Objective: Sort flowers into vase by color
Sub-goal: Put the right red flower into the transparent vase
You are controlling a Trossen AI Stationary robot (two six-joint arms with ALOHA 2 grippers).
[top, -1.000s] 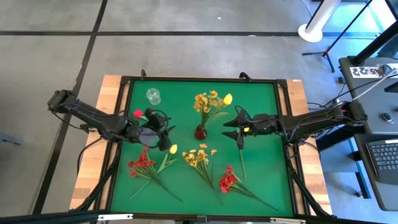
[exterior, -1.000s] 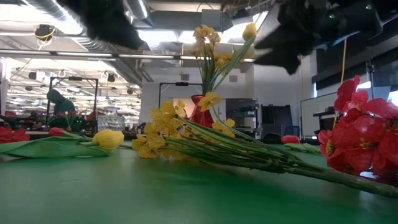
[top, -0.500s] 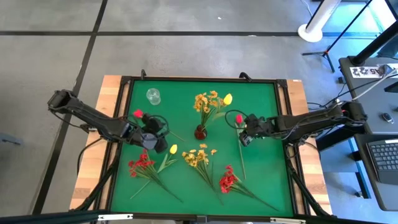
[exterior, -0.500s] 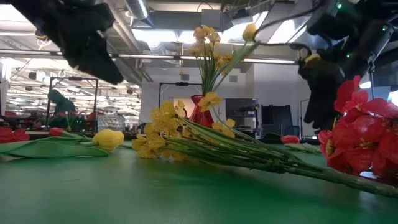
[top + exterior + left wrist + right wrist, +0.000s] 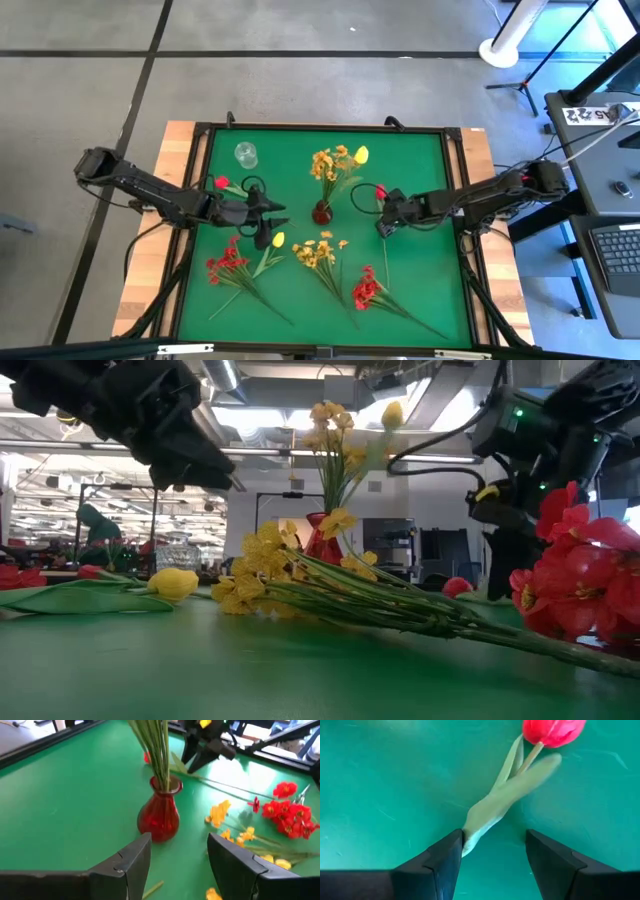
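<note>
Because it wants the red tulip (image 5: 553,731) lying on the tabletop (image 5: 420,160), the right gripper (image 5: 492,852) hangs over its stem, fingers apart.

Right gripper (image 5: 379,226): now lower and nearer the table's front than a second ago, its open fingers pointing down either side of the leaf and stem of the single red tulip bud on a thin green stem (image 5: 553,730) lying on the green table mat (image 5: 420,160).

Right arm: drawn slightly back toward the right edge, elbow bent more.

Left gripper (image 5: 272,215): turned from a second ago; its open fingers now point toward the small red glass vase (image 5: 322,212), which shows between them in the left wrist view.

Yellow tulip bud standing in the red vase (image 5: 361,154): sits slightly higher and more to the left than before.
</note>
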